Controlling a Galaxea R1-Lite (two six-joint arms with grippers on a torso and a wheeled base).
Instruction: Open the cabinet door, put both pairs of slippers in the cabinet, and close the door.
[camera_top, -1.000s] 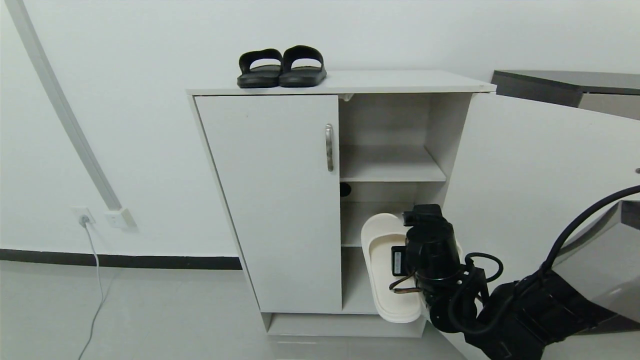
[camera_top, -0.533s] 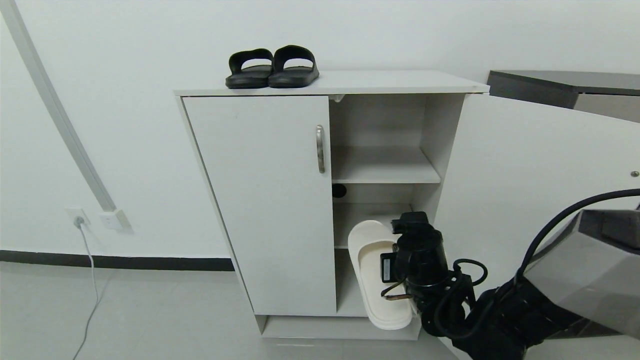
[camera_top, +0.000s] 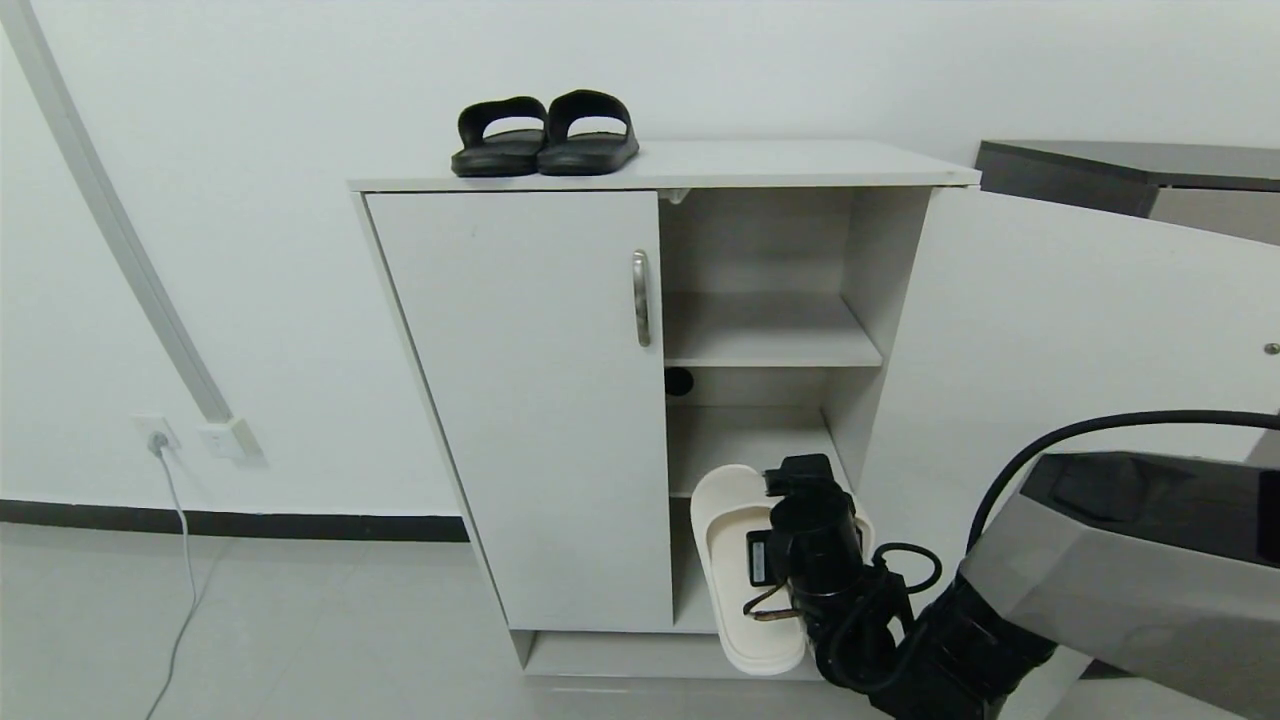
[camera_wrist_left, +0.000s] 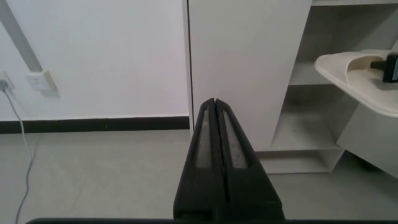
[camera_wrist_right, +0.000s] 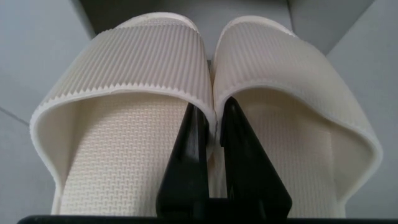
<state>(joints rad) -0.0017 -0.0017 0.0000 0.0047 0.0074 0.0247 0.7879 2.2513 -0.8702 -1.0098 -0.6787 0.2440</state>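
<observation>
Lowered, right pincer (camera_wrist_right: 213, 121) clamps the touching inner edges of the cream ribbed foam slippers (camera_top: 725, 560), toes at the bottom bay of the white two-door cabinet (camera_top: 540, 400) just ahead; not shelved yet. Black slide slippers (camera_top: 545, 135) wait far above on top. Left pincer (camera_wrist_left: 215, 106) closed, empty.

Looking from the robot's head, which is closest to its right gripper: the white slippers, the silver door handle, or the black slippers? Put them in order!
1. White slippers: pinched in the right gripper, low at the cabinet opening.
2. Silver door handle: higher and to the left, on the shut door.
3. Black slippers: farthest, up on the cabinet's top.
</observation>
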